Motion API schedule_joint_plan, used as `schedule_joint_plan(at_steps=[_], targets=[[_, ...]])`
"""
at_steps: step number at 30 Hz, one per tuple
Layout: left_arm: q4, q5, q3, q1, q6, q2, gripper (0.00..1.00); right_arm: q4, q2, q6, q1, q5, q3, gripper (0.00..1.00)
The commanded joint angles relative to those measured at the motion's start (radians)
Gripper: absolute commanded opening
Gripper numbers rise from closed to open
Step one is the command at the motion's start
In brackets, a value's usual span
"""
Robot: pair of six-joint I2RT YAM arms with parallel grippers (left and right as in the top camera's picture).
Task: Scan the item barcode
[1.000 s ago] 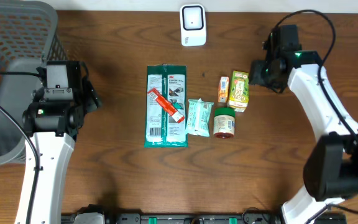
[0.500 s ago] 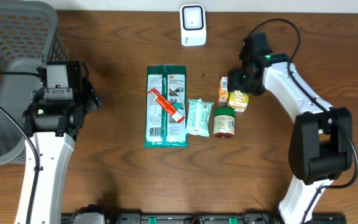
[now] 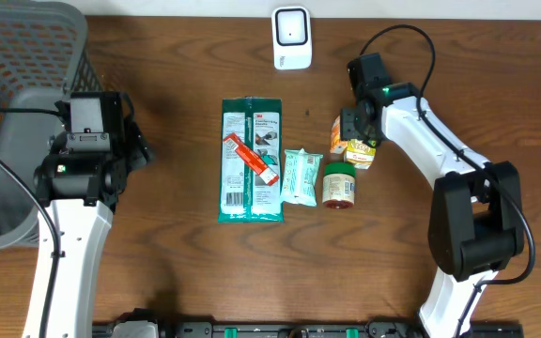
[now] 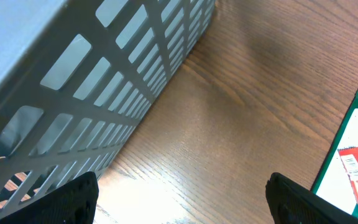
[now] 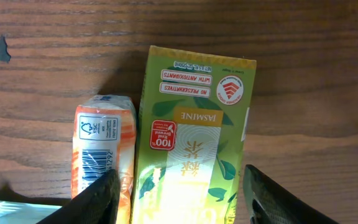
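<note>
Right arm is reached forward and in toward the table [image 3: 177, 272] centre, wrist folded down so my right gripper [image 5: 188, 202] hangs directly above the jasmine tea carton [image 5: 194, 143]. The fingers [image 5: 98, 199] are spread, one on each side of the carton's width. The left one overlaps the edge of the small orange pack [image 5: 101, 149] lying just beside it, and the right one sits at the carton's far edge. Can't tell if either pad touches the carton; nothing is pinched. The carton lies flat on the table, printed face up. It is at the right end of the item row, above a green-lidded jar [image 3: 338, 183]. The orange pack shows a barcode on its upturned side in the wrist view. The white barcode scanner [image 3: 291, 38] stands at the far edge of the table, well apart from the carton. Left arm is parked at the left side, wrist tilted down over bare wood. My left gripper [image 4: 185, 205] is wide open and empty, beside the wall of the grey basket [image 4: 104, 81]. The green pack [image 3: 252, 160], with a red-and-white tube [image 3: 251, 158] lying diagonally on it, is off to that gripper's right, and a small teal pouch [image 3: 301, 176] lies between that pack and the jar.
</note>
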Motion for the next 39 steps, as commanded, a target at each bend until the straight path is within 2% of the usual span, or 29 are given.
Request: schedule_joint_plan(at_steps=[1,3,10,27,39], targets=[[-0.003,-0.013,0.01,0.005,0.009,-0.003,0.87,0.001,0.013,0.017,-0.003,0.019,0.001,0.58],[-0.003,-0.013,0.01,0.005,0.009,-0.003,0.87,0.0,-0.009,0.018,-0.002,0.018,0.003,0.55],[-0.003,-0.013,0.01,0.005,0.009,-0.003,0.87,-0.015,-0.099,0.017,-0.005,0.037,0.003,0.58],[-0.003,-0.013,0.01,0.005,0.009,-0.003,0.87,0.001,0.011,0.018,0.047,0.077,-0.001,0.54],[-0.003,-0.013,0.01,0.005,0.009,-0.003,0.87,0.01,0.02,0.047,0.125,0.254,-0.015,0.51]])
